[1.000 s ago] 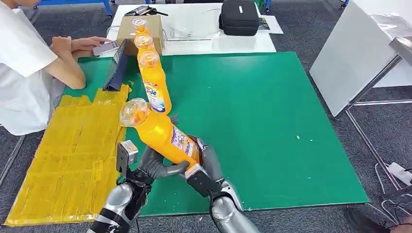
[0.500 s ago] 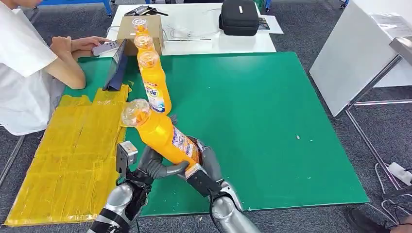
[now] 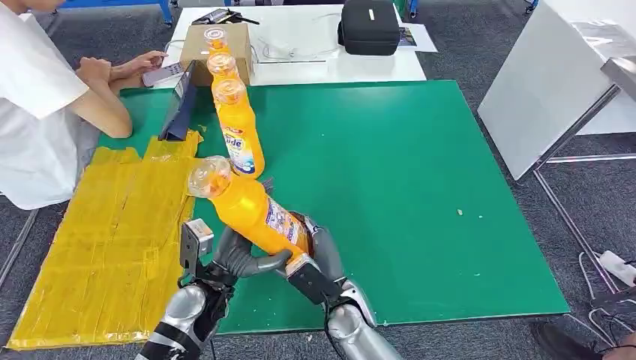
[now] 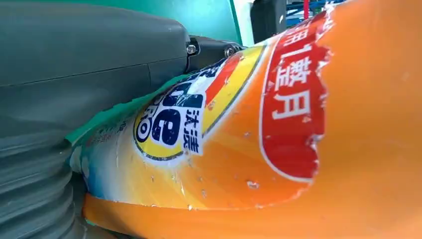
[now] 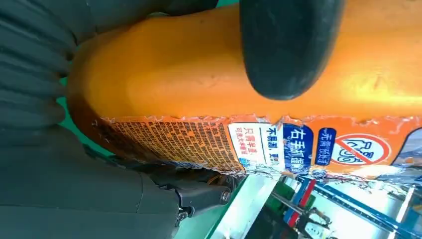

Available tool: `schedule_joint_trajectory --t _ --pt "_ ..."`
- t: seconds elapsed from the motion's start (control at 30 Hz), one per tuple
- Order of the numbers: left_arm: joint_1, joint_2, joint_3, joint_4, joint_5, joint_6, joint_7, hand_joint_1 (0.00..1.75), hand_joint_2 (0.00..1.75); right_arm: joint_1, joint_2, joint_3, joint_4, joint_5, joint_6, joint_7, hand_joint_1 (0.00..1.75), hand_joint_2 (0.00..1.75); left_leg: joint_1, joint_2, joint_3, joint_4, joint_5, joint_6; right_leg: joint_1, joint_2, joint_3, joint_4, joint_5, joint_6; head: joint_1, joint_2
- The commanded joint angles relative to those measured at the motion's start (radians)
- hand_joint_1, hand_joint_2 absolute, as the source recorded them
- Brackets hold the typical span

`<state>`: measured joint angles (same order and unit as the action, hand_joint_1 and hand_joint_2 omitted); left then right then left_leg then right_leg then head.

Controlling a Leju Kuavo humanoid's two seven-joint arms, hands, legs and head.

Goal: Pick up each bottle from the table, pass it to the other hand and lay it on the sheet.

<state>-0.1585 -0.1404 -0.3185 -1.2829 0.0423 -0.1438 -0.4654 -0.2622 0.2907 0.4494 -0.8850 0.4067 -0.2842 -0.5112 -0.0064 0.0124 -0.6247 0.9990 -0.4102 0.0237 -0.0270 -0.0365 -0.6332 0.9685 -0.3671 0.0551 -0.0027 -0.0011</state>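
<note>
Now we see both hands wrapped around the base of one orange bottle (image 3: 251, 214), the left hand (image 3: 238, 259) and the right hand (image 3: 311, 251) gripping it together above the green table (image 3: 390, 180). It tilts with its clear cap toward the yellow sheet (image 3: 105, 240). Beyond it, a row of bottles (image 3: 238, 127) stands upright, near a seated person (image 3: 45, 105).

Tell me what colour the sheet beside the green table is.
Yellow. The sheet shows best in the head view, lying left of the green table.
</note>
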Motion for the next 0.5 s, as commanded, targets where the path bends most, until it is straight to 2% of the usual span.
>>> schedule_joint_trajectory --t 0.03,0.5 --pt "-0.043 -0.011 0.035 0.025 0.006 0.01 -0.016 1.75 1.75 -0.005 -0.03 0.0 0.067 0.007 0.002 0.008 1.75 1.75 0.003 -0.003 0.006 0.0 -0.003 -0.002 0.003 0.001 0.008 -0.001 -0.003 -0.003 0.0 0.0" --pt "-0.043 -0.014 0.044 0.022 0.016 0.013 -0.021 1.75 1.75 -0.005 -0.029 -0.003 0.07 0.008 0.001 0.009 1.75 1.75 0.001 -0.002 0.003 0.0 -0.001 -0.001 0.001 0.0 0.004 -0.001 -0.001 -0.002 0.0 0.0"
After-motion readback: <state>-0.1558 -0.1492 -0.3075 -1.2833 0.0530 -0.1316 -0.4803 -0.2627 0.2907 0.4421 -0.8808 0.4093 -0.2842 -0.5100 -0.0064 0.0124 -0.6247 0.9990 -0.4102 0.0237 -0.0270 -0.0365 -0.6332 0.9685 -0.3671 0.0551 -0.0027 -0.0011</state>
